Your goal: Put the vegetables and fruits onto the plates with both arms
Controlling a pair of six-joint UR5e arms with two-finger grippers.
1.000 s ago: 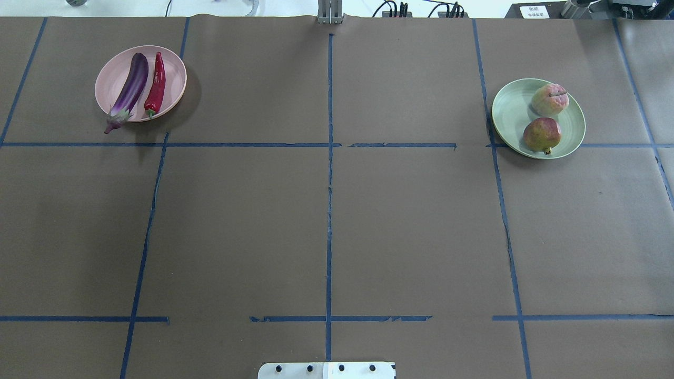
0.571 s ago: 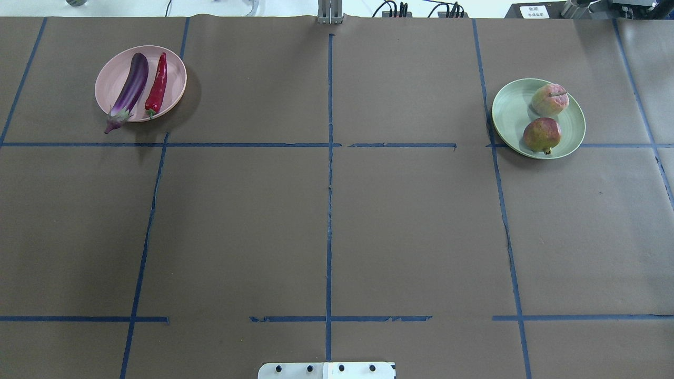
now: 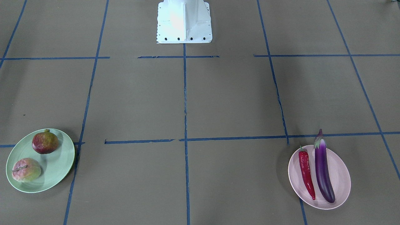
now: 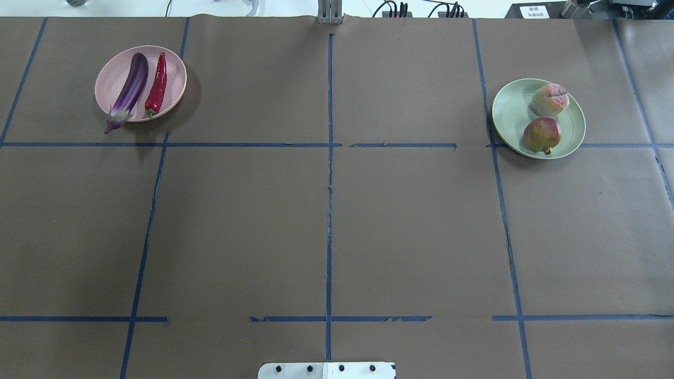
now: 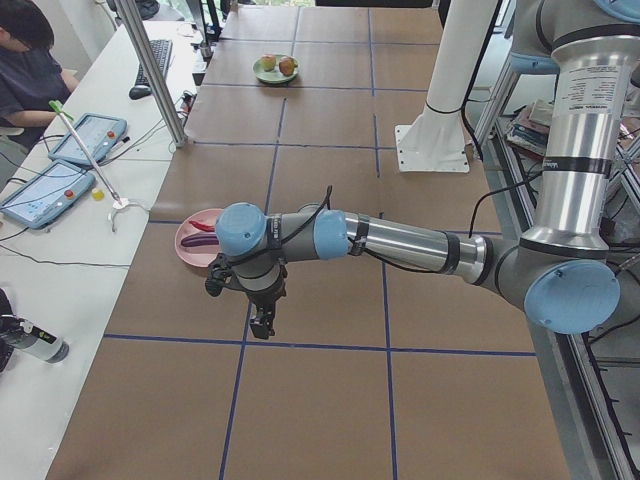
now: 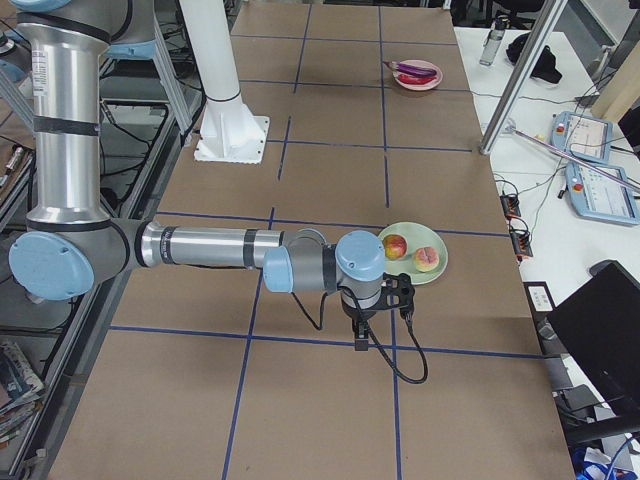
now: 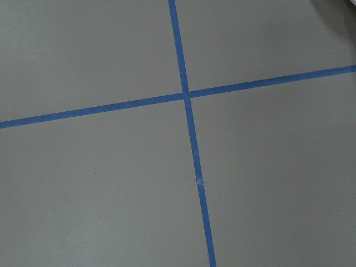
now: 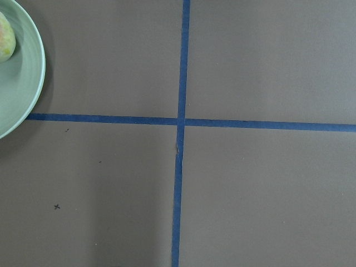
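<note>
Overhead exterior view: neither arm appears, so the white base block (image 4: 326, 370) serves as reference. Well away from the block, on the robot's left, lies the pink plate (image 4: 113, 79). It carries the eggplant (image 4: 131, 84) and, just beside it, the chili pepper (image 4: 157, 84). The eggplant's pale cap overhangs the rim on the side facing the block. Well away from the block, on the robot's right, lies the green plate (image 4: 509, 113). It holds the custard-apple-like fruit (image 4: 549, 100) and, nearer the block, the pomegranate (image 4: 541, 135).

The left arm (image 5: 400, 240) and right arm (image 6: 210, 247) show only in the side views, each stretched out low with its wrist turned down. The left gripper (image 5: 262, 325) and right gripper (image 6: 360, 337) hang over the table (image 4: 410, 237). How far their fingers are spread cannot be told.

In the exterior left view the left arm's wrist hides part of the pink plate. The left wrist view shows only table and crossing blue tape (image 7: 189, 94), with a dark, unidentifiable shape cut off at the upper right corner. In the right wrist view the picture's edge cuts the green plate, leaving a sliver of one fruit. It is the custard-apple-like fruit.
</note>
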